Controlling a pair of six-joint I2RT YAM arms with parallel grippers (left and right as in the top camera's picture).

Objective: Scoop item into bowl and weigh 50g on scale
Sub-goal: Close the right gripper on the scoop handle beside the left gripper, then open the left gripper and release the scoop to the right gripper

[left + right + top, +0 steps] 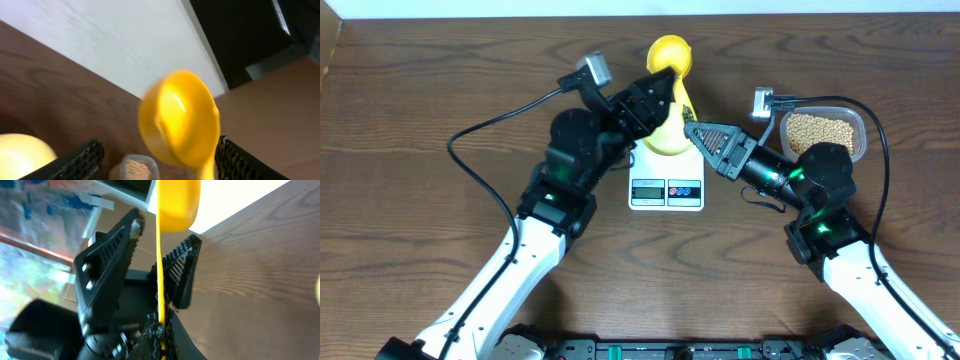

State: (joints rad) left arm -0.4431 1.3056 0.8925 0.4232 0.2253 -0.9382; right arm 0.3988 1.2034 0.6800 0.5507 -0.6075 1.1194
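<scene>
The bright yellow scoop (pixel 671 55) stands tilted above the pale yellow bowl (pixel 668 142), which sits on the white scale (pixel 665 190). My right gripper (pixel 692 129) is shut on the scoop's thin handle (pixel 160 290), seen edge-on in the right wrist view. My left gripper (pixel 658 95) is open, with its fingers on either side of the scoop (pixel 180 120). The tan beans (pixel 820 128) lie in the clear tub (pixel 826 106) at the right, which also shows in the left wrist view (pixel 137 170). The bowl's inside is hidden.
The scale's display and coloured buttons (pixel 665 188) face the front edge. The left gripper's open fingers (pixel 120 245) fill the right wrist view. The bowl's rim (pixel 22 155) shows at lower left in the left wrist view. Cables trail from both arms.
</scene>
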